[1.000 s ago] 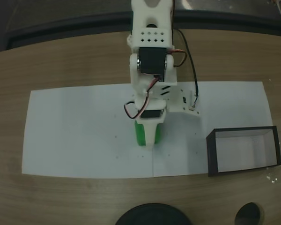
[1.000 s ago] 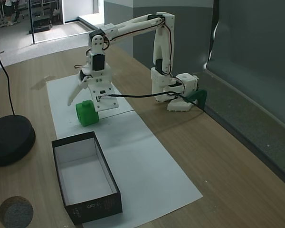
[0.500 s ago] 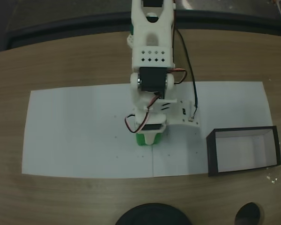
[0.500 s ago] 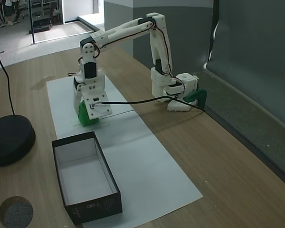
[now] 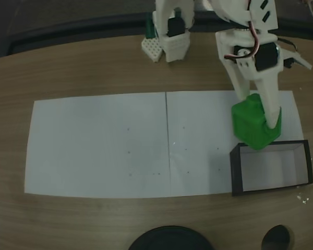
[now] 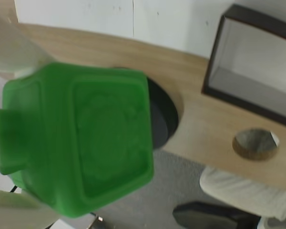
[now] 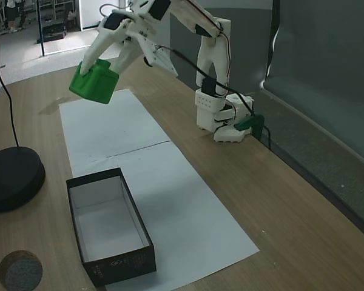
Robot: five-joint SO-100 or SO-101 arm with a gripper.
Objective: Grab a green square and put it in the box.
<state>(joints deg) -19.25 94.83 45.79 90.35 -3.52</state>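
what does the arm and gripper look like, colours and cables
The arm is white printed plastic with black servo blocks at its joints, thin red and black cables running along it, and a dark green piece at its base. The gripper has long, tapered white fingers.

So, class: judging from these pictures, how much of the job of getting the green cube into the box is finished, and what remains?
Done: the gripper has grasped the green square and holds it in the air above the white paper. In hand: carrying it; in a fixed view the cube appears near the box. Left: the box holds nothing, so positioning over it and releasing remain.
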